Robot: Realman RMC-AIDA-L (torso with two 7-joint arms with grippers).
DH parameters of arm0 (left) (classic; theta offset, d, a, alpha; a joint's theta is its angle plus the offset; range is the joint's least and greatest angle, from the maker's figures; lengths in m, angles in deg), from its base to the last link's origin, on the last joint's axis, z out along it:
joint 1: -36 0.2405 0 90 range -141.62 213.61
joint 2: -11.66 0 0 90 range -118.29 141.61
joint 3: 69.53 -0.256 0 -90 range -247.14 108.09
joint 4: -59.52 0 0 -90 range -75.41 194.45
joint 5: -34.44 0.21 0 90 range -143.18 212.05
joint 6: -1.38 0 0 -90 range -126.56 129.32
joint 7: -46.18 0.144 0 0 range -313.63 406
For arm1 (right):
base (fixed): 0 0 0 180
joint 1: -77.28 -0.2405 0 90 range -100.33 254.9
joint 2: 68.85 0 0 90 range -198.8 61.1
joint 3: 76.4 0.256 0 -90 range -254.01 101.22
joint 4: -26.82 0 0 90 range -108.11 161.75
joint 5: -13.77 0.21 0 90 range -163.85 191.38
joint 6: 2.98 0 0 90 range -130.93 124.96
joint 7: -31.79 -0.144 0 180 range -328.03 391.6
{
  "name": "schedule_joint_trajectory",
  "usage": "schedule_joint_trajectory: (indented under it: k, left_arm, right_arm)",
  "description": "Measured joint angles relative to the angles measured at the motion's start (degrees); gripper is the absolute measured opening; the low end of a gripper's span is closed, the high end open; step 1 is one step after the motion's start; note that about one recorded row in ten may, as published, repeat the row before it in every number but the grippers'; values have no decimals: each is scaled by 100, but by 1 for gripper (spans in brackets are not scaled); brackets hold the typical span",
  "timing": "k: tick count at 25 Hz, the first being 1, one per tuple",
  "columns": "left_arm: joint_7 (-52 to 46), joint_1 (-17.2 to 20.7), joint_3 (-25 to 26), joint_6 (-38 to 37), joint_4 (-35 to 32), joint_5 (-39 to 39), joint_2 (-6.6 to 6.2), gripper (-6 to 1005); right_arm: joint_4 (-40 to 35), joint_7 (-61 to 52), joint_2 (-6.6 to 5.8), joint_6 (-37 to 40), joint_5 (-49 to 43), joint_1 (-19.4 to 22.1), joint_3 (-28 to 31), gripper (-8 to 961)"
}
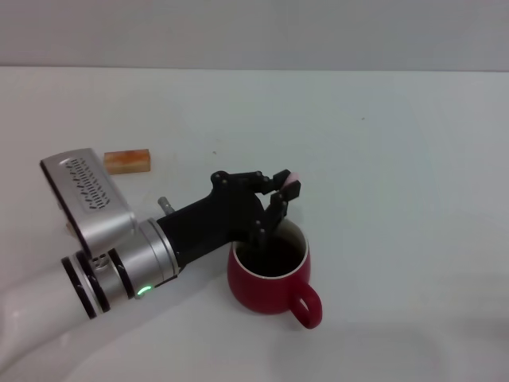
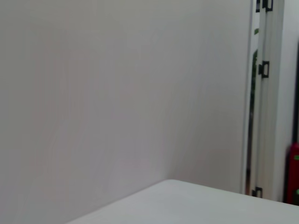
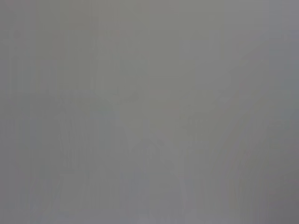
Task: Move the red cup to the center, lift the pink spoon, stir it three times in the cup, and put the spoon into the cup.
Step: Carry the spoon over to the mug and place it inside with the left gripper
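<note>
Head view: left gripper [image 1: 280, 199] clamps the pink spoon [image 1: 292, 177] above the red cup [image 1: 269, 278].

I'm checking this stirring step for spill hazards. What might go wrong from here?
1. The left gripper hangs right over the red cup's far rim, so a wide stir might knock or tip the cup.
2. Only the pink spoon's tip shows between the jaws, so the spoon might slip.
</note>
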Motion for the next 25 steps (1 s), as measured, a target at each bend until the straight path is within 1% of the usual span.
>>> schedule_joint_trajectory:
  k: [5,12,25]
  left_arm:
    - [148,178,140,-3,-143,-7,-14,135]
    - [166,214,208,-34,-148,-13,-12,137]
    - [170,226,170,-140,-196,-19,23,140]
  right_arm:
    - [3,0,0,-2,0,5,0,327]
    - [3,0,0,-2,0,-3,0,327]
    - [3,0,0,-2,0,-16,0,327]
